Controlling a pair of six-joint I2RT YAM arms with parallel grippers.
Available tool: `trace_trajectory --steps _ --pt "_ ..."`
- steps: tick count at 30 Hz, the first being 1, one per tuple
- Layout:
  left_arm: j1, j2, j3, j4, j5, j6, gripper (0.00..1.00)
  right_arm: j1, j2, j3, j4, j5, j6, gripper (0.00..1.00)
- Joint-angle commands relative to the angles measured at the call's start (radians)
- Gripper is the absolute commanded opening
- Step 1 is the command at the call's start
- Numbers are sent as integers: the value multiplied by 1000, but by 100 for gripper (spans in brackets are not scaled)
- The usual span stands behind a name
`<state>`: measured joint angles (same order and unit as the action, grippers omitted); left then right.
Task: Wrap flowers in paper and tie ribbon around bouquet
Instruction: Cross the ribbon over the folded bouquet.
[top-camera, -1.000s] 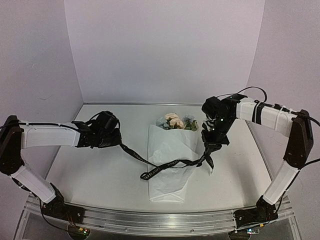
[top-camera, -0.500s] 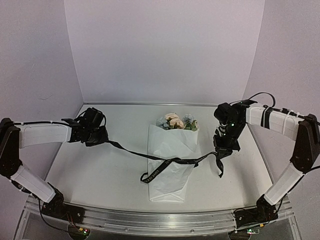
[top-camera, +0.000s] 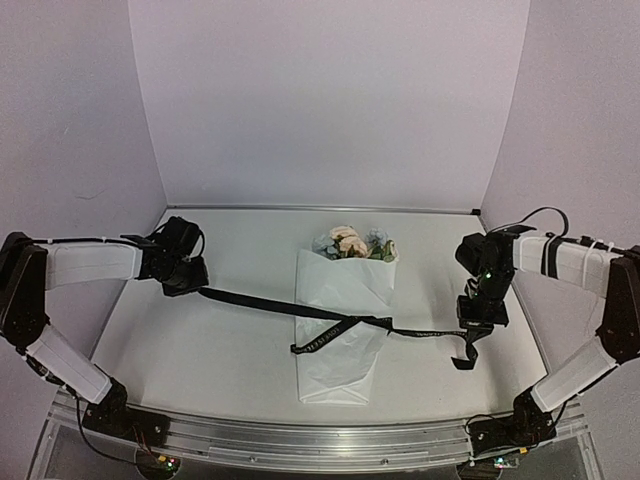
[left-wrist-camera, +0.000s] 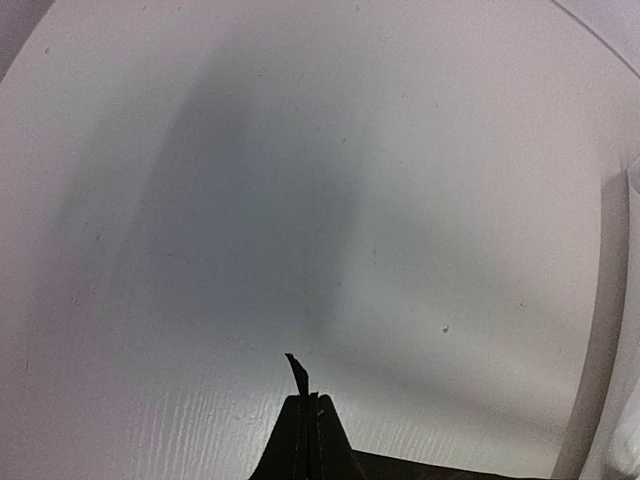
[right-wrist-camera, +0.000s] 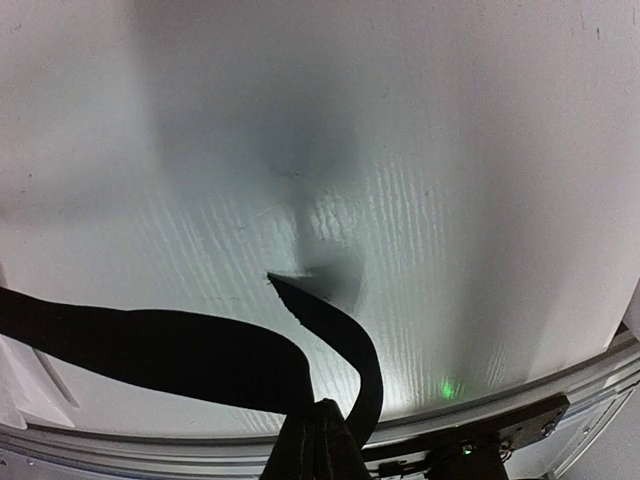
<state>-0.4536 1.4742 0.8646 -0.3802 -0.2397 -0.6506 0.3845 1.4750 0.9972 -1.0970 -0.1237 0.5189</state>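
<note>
Tying is proceeding: ribbon (top-camera: 250, 300) is stretching across the bouquet (top-camera: 340, 350), which is lying mid-way along the table (top-camera: 200, 360). Left end effector (top-camera: 194, 288) and right end effector (top-camera: 474, 326) are clamping its ends. Next move is likely calling for an even outward pull.

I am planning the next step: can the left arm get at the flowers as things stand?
Probably not yet: its end effector is shut on the ribbon stretched across the paper; nothing else stands before the flowers.
</note>
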Motion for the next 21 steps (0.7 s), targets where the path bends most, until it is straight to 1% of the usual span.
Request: trace_trajectory --steps 1,8,10,15,18,21 --pt "58 -22 -8 -39 -29 2 0 -6 -39 -26 -23 74 13 0" --pt "116 -62 -65 -58 -62 -42 0 -29 -56 -48 -85 161 36 0" --pt "127 -76 -84 -53 -65 -51 0 -32 -53 -46 -94 157 37 0" --pt "130 -73 -109 -35 -35 -63 0 -31 -26 -29 -102 132 33 0" --pt "130 -93 -132 -27 -43 -70 0 -32 -25 -26 -130 189 27 0" --pt "130 -116 -140 -46 -85 -79 0 -40 -19 -14 -152 213 22 0"
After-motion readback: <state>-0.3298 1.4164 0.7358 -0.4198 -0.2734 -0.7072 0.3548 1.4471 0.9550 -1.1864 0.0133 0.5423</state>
